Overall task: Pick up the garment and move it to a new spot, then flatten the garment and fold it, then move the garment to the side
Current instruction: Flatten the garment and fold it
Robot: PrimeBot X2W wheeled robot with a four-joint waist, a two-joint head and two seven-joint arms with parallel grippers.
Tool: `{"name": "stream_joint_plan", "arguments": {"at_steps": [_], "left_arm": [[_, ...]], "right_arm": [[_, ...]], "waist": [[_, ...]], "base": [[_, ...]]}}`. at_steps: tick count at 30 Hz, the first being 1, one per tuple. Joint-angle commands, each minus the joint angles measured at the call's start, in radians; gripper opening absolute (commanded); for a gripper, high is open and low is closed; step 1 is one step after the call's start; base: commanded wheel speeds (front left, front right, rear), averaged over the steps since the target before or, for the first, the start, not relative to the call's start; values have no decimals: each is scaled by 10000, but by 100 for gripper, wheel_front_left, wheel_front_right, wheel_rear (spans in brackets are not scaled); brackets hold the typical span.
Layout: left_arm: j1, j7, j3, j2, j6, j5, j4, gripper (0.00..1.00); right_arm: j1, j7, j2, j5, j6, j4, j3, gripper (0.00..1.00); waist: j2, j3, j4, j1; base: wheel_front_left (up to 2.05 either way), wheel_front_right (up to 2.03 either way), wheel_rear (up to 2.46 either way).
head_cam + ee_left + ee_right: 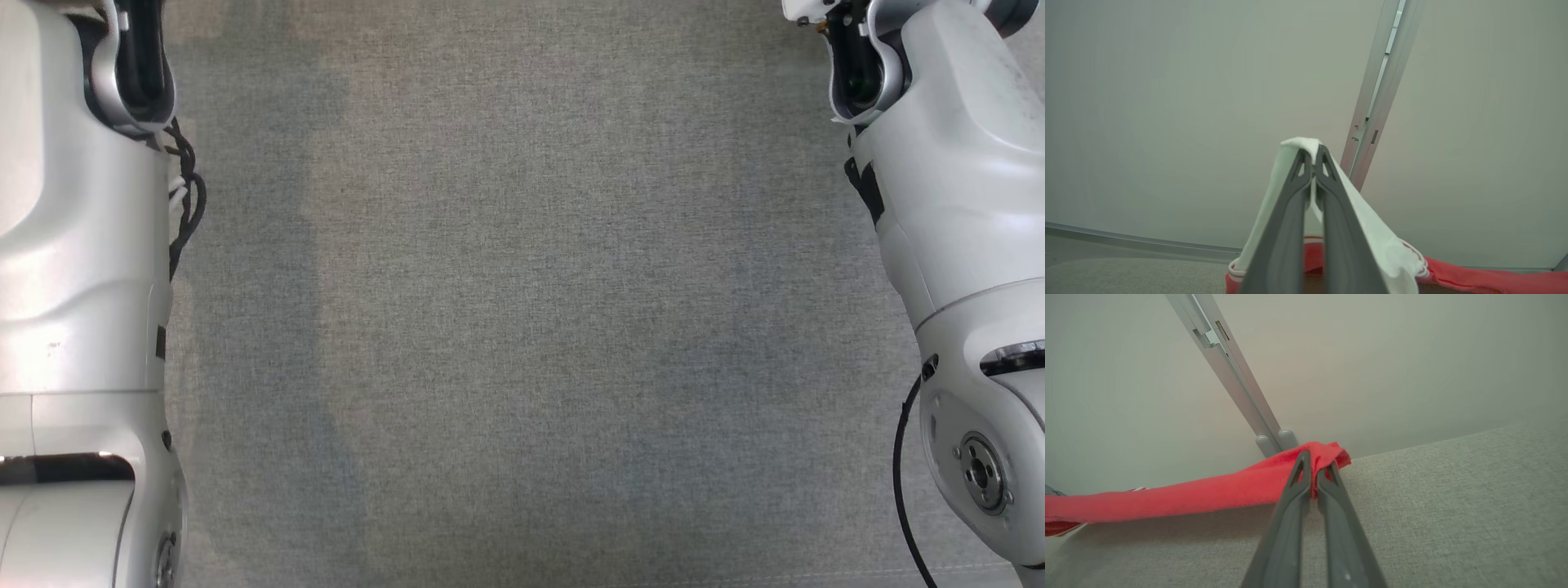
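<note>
The garment (1208, 492) is red with a white part and red-and-white trim. In the right wrist view it stretches as a taut red band from the left edge to my right gripper (1314, 465), which is shut on its red end just above the grey cloth surface. In the left wrist view my left gripper (1313, 157) is shut on the garment's white part (1372, 232), which drapes over both fingers; red fabric (1486, 279) trails off to the lower right. Both pale forearms, left (82, 269) and right (963, 245), frame the head view.
A grey woven cloth surface (522, 327) fills the space between my forearms. Behind it stands a pale wall (1167, 102) with a grey metal post (1380, 98) running up it. A metal rail (1147, 243) borders the surface's far edge.
</note>
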Motion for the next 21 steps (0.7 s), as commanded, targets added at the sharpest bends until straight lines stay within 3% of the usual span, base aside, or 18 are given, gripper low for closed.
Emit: {"name": "stream_joint_plan", "arguments": {"at_steps": [1,11,21], "left_arm": [[176,-50,172,-21,-89,-68,-188,0],[1639,-42,436,-12,-341,-432,-1502,0],[4071,-42,-487,604,-357,-1724,-3391,0]], "right_arm": [[137,-42,-120,209,2,-136,39,0],[768,-44,-301,1729,2,-951,931,0],[2187,-45,-895,3824,2,-2155,2400,0]], "waist": [[0,248,144,-1],[0,-79,-79,-1],[0,-1013,-114,-1]], "base": [[0,0,0],[0,0,0],[0,0,0]]}}
